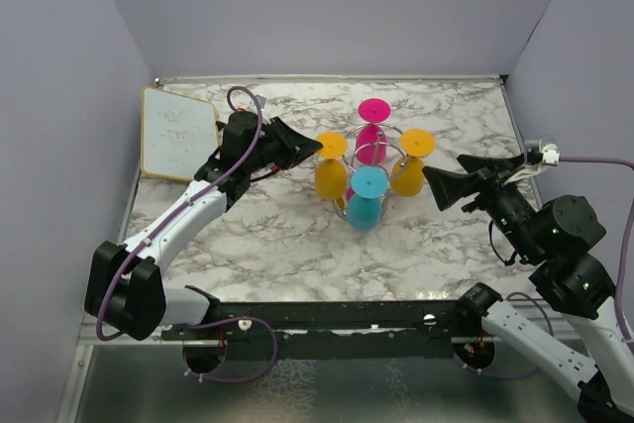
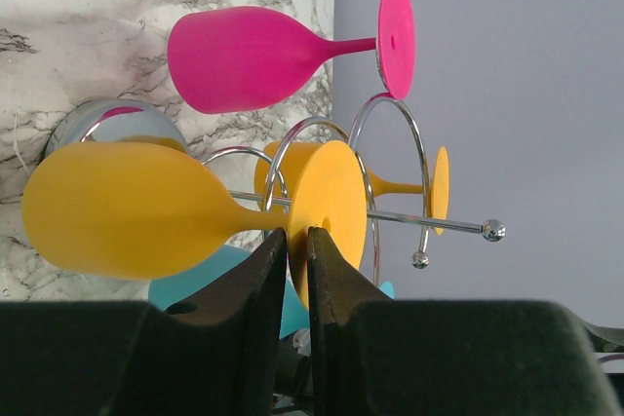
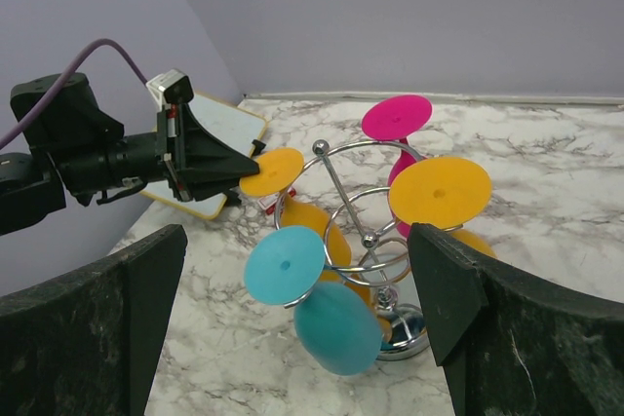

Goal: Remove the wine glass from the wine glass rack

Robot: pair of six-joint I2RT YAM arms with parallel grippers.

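1. The left gripper (image 2: 297,238) is pinched onto the foot rim of the yellow wine glass (image 2: 117,207).
2. That glass hangs upside down on the wine glass rack (image 3: 417,330).
3. The right gripper (image 3: 297,233) gapes wide near the rack.

The top external view looks steeply down from high behind the near edge, taking in the whole desk (image 1: 277,245). The left wrist view, rolled sideways, sits right against the yellow wine glass (image 2: 127,207); the right wrist view looks from farther back across the desk. All three share the wine glass rack (image 3: 411,330).
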